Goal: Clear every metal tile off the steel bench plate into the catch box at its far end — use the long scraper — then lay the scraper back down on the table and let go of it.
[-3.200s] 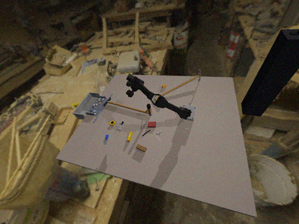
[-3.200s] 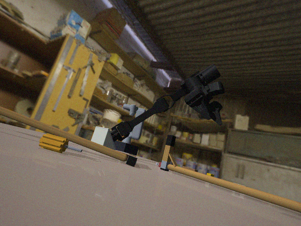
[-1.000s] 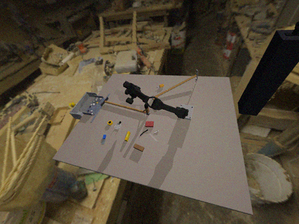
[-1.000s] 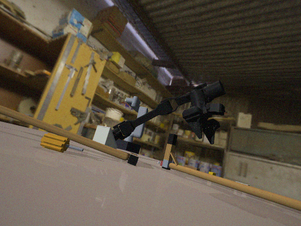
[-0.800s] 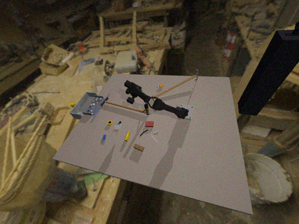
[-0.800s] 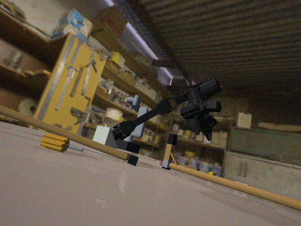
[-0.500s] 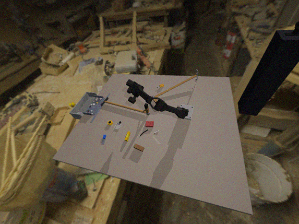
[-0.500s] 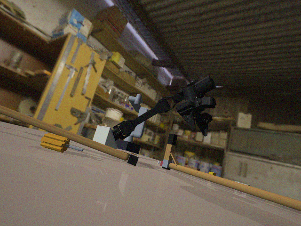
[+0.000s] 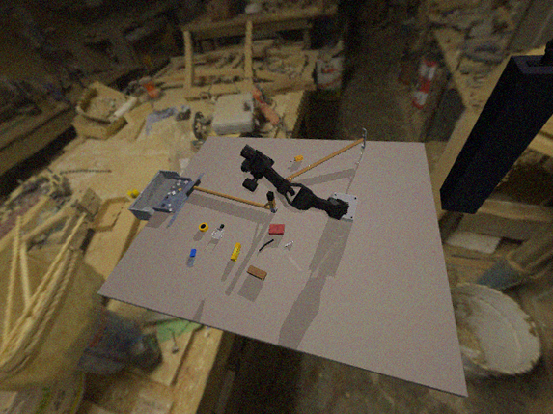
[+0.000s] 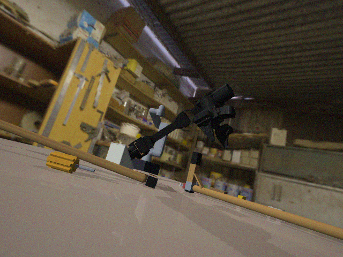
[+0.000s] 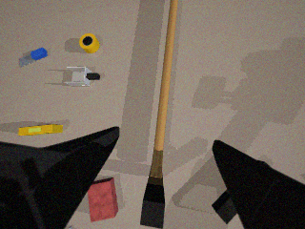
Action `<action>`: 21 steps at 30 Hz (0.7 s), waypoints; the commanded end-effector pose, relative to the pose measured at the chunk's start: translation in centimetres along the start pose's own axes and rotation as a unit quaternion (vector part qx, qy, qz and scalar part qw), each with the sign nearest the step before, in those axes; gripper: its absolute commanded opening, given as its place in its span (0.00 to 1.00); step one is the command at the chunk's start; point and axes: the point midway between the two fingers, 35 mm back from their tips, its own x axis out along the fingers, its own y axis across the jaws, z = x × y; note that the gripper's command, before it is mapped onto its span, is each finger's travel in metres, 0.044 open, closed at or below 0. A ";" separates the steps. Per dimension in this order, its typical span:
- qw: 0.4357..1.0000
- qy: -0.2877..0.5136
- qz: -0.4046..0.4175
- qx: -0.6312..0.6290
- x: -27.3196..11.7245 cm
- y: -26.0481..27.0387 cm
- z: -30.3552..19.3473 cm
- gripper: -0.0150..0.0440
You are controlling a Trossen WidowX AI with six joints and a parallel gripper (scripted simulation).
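Gripper (image 10: 220, 141) (image 11: 165, 137) hanging above the table (image 9: 374, 286) (image 10: 110, 216) (image 11: 129, 24), fingers spread wide, nothing between them; long scraper (image 9: 233, 197) (image 10: 266, 210) (image 11: 166, 81) lying below, its blade end at the catch box (image 9: 139, 211) on the left, its upright grip (image 9: 271, 201) (image 10: 191, 172) (image 11: 153, 202) standing at the near-arm end; small tiles (image 9: 169, 190) sitting around the box and plate edge, exact spots too small to tell; second wooden-handled tool (image 9: 329, 157) (image 10: 69, 150) lying on the far side, beside an orange knob (image 9: 298, 158) (image 10: 61, 162); red block (image 9: 276, 229) (image 11: 103, 199) resting near the scraper's grip
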 end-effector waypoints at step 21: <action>0.999 -0.042 0.000 -0.004 -4.1 0.4 -5.4 1.00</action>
